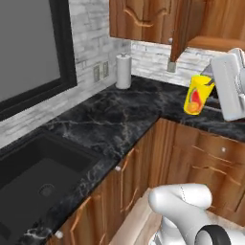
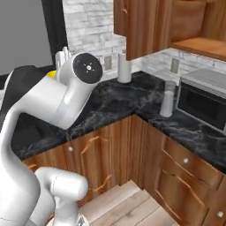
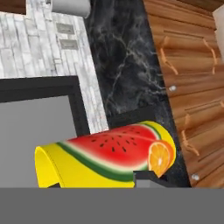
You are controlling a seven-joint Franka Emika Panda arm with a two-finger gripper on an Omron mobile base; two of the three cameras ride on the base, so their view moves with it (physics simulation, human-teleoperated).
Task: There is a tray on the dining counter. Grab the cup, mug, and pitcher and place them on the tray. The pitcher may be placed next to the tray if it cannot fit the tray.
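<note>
- Kitchen corner as I see it: black marble worktop (image 1: 119,115), wooden cabinets above and below, black sink (image 1: 33,177) at left.
- Gripper (image 1: 210,83): closed on a yellow cup (image 1: 197,94) printed with watermelon and orange, held in the air above the worktop.
- Pale grey pitcher (image 2: 167,99): upright on the worktop, just beside the microwave (image 2: 205,101).
- Paper towel roll (image 1: 123,71): upright by the wall.

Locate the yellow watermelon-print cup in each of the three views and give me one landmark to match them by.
Left base view: the yellow cup is at right of centre, tilted, above the black counter.
Right base view: a yellow sliver at upper left, behind the white arm.
Hand view: lying across the bottom centre.
Shared landmark: the pale cylinder by the wall outlets.
</note>
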